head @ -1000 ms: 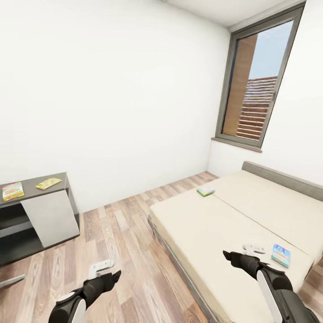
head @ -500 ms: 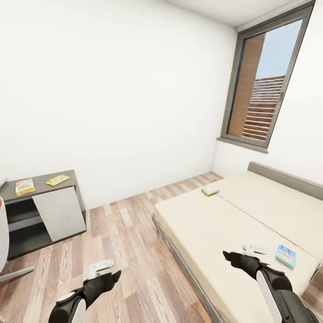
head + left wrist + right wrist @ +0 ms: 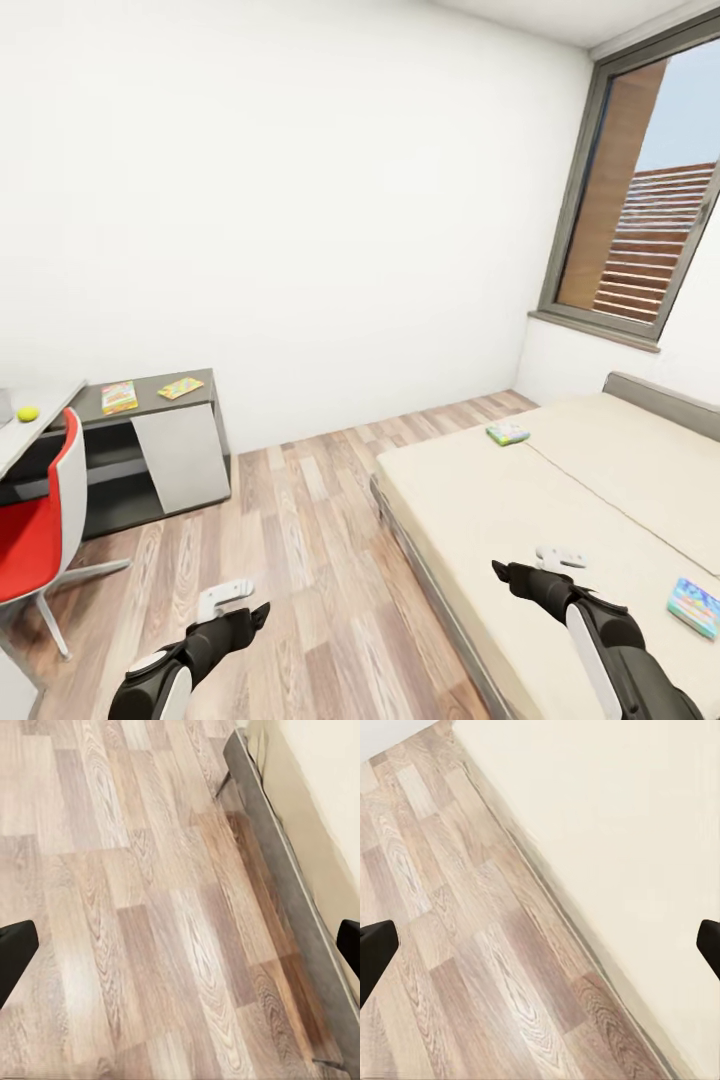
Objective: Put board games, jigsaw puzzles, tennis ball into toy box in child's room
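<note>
Both pincers, left [image 3: 232,603] and right [image 3: 530,570], apart, empty; approach bed [image 3: 560,500] squarely, take nearest board game [image 3: 696,606] by its edge.

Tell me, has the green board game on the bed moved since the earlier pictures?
No. The green board game lies at the same far edge of the bed, beside its middle seam; the view shifted because the camera turned.

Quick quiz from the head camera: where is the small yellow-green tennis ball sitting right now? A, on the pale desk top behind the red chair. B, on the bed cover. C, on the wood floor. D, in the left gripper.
A: the tennis ball rests on the pale desk top, just behind the red chair.
</note>
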Controlling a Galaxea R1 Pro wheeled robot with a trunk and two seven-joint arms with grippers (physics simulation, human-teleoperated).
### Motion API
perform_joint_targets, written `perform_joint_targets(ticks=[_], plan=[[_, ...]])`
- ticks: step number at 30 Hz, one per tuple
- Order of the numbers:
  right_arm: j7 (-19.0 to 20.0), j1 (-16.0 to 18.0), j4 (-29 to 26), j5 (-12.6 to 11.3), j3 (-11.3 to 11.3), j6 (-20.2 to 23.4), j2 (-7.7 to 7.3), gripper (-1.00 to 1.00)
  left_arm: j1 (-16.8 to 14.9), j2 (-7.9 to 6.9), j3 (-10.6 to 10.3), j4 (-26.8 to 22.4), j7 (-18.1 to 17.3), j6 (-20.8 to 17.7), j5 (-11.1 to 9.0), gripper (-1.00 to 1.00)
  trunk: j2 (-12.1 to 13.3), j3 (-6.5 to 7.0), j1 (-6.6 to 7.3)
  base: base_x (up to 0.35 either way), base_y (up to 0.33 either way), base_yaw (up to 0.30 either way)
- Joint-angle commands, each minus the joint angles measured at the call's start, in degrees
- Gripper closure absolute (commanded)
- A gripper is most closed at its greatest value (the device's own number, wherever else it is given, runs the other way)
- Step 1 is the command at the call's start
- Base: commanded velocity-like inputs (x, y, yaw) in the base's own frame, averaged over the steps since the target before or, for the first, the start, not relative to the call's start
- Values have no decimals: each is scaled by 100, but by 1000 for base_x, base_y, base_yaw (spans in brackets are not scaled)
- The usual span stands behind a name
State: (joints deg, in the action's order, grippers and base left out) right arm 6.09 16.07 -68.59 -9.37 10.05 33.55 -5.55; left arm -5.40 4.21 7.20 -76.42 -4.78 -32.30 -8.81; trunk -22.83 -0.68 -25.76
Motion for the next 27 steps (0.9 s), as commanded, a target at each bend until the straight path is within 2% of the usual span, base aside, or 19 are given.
perform_joint_targets(ticks=[1, 27], plan=[[17, 1, -6, -21, 9, 29, 1, -100, -5, 8, 18, -4, -25, -35, -23, -100, -8, -7, -3, -31, -120, 291], [15, 1, -5, -20, 6, 29, 18, -100, -5, 4, 20, 5, -23, -22, -7, -100, -8, -7, -3, -3, -63, 292]])
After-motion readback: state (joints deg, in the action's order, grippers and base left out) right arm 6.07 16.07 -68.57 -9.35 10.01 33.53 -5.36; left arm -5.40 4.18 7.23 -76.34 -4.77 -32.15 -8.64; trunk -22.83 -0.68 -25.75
